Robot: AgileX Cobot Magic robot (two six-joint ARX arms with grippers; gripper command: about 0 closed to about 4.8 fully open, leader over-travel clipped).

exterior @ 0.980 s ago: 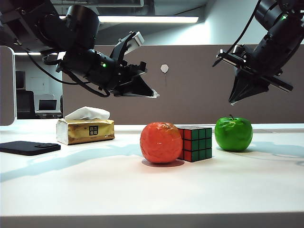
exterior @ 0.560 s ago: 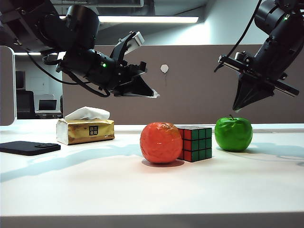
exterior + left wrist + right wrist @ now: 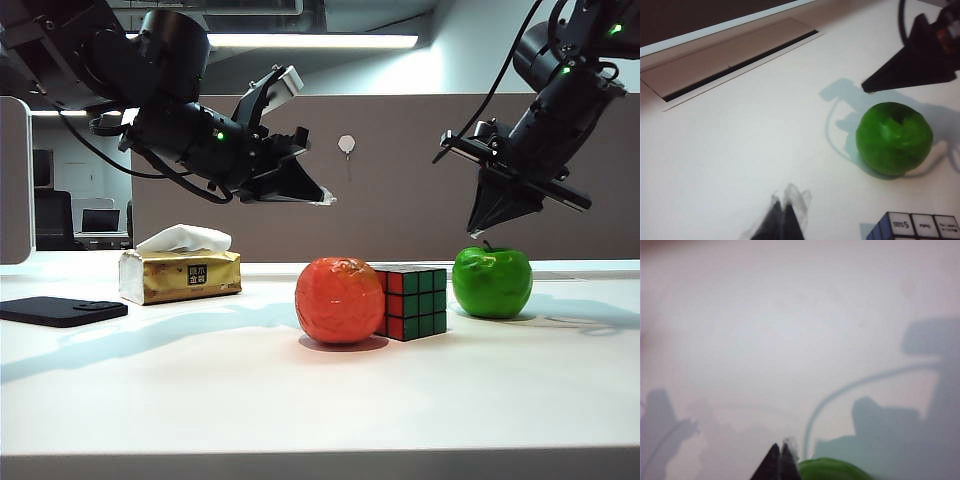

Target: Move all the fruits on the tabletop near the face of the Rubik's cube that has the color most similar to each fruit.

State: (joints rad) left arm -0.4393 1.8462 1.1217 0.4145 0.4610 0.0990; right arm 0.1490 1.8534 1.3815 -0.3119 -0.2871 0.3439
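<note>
A bumpy red-orange fruit (image 3: 340, 300) rests on the white tabletop (image 3: 300, 400), against the red face of the Rubik's cube (image 3: 412, 302). The green apple (image 3: 491, 282) stands to the cube's right and a little behind it, with a small gap. My left gripper (image 3: 322, 198) hangs shut and empty high above the red-orange fruit. My right gripper (image 3: 476, 230) is shut and empty, its tip just above the apple's left shoulder. The left wrist view holds the left gripper (image 3: 785, 202), the apple (image 3: 894, 138) and a cube corner (image 3: 912, 227). The right wrist view shows the right gripper (image 3: 781, 450) beside the apple's top (image 3: 832, 470).
A gold tissue box (image 3: 180, 275) stands at the back left, with a flat black object (image 3: 60, 311) lying further left. A brown partition (image 3: 400, 170) closes the back edge. A long cable slot (image 3: 740, 62) runs along the rear of the desk.
My right gripper has swung left and slightly lower, from above the apple's middle to over its left shoulder. The left arm, both fruits and the cube have not moved.
</note>
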